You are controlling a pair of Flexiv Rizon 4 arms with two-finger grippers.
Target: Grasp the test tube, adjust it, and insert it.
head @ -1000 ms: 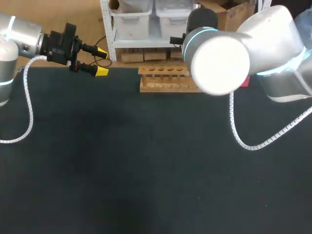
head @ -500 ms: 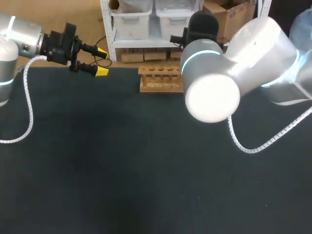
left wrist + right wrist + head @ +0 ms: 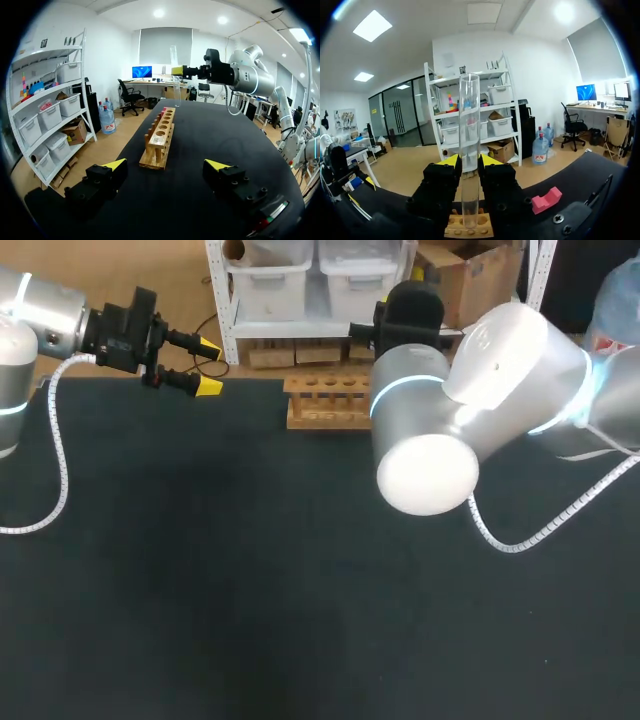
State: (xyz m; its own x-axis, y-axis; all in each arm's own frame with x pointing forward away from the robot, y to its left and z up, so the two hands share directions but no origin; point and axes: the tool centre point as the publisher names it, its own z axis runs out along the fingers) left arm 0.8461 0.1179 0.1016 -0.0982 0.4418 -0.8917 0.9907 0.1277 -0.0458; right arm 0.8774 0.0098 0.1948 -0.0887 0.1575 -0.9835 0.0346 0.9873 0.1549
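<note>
1. The right fingers [image 3: 451,161] are clamping the test tube [image 3: 469,125] from both sides, one yellow tip pressing on each side of the glass.
2. The test tube is standing upright between them. It is clear glass, with a long part sticking up above the tips and another long part hanging below them.
3. The wooden rack [image 3: 470,229] is sitting under the right fingers, and the tube's lower end is hanging over its row of holes. From the right wrist view I cannot tell which hole it is lining up with.
4. In the left wrist view the test tube [image 3: 176,92] is hanging from the right fingers [image 3: 177,70] above the far end of the rack [image 3: 159,142]. Its bottom looks just clear of the wood and not in a hole yet.
5. The rack is showing one row of round holes along its top bar, running away from the left fingers [image 3: 114,165].
6. The left fingers are standing wide apart and gripping nothing, with the near end of the rack lying ahead of them, in the gap between the tips.
7. In the head view the left fingers [image 3: 208,386] are hanging over the bench [image 3: 200,570] edge, well apart from the rack [image 3: 325,400].
8. The right arm [image 3: 470,390] is covering one end of the rack and hiding its own fingers there.
9. A pink block [image 3: 546,199] is lying on the bench beside the right fingers, near the rack.
</note>
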